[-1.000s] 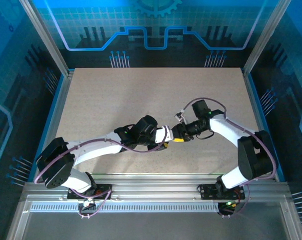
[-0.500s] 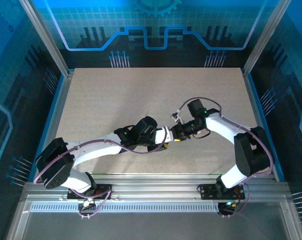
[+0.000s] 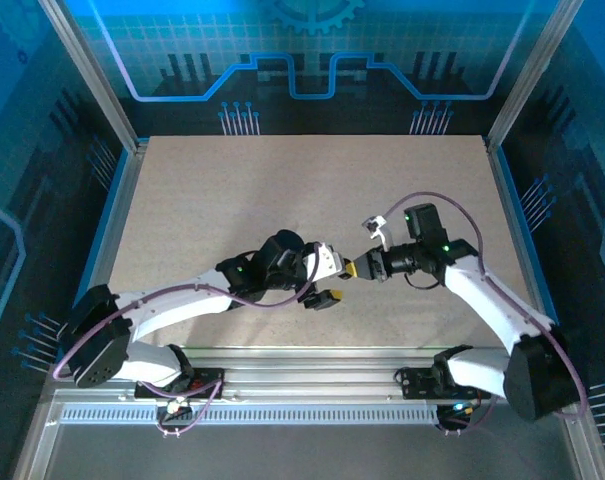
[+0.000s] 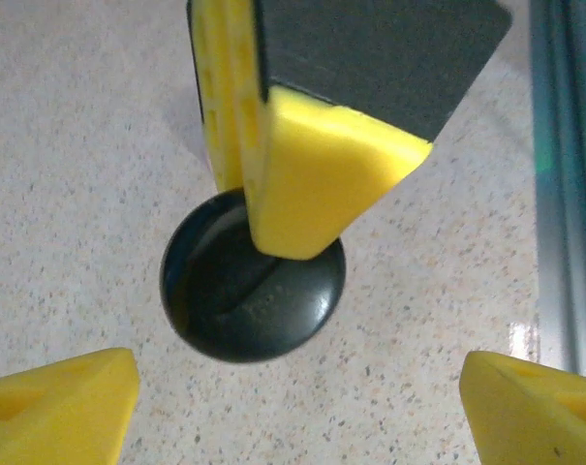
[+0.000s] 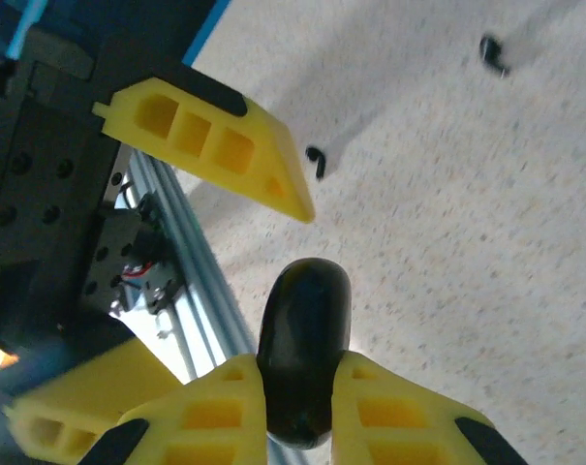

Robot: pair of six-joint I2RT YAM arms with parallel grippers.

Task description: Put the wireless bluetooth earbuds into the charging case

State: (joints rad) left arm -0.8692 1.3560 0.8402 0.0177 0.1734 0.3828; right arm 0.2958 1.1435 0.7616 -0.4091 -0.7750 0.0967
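Near the centre of the table (image 3: 232, 190), seen from the top, the left gripper (image 3: 339, 282) and right gripper (image 3: 360, 268) meet. From the left wrist, the left jaws stand wide apart, flanking the round black charging case (image 4: 236, 308). From the right wrist, the right jaws clamp the case edge-on. 2 black buds lie on the table beyond: the nearer earbud (image 5: 317, 162) and the farther earbud (image 5: 493, 53).

arms (image 3: 182, 300): white shells, black joints
fingers (image 5: 389, 412): chunky yellow wedges, hollow cells
cables (image 3: 427, 195): purple, kinda loopy tbh
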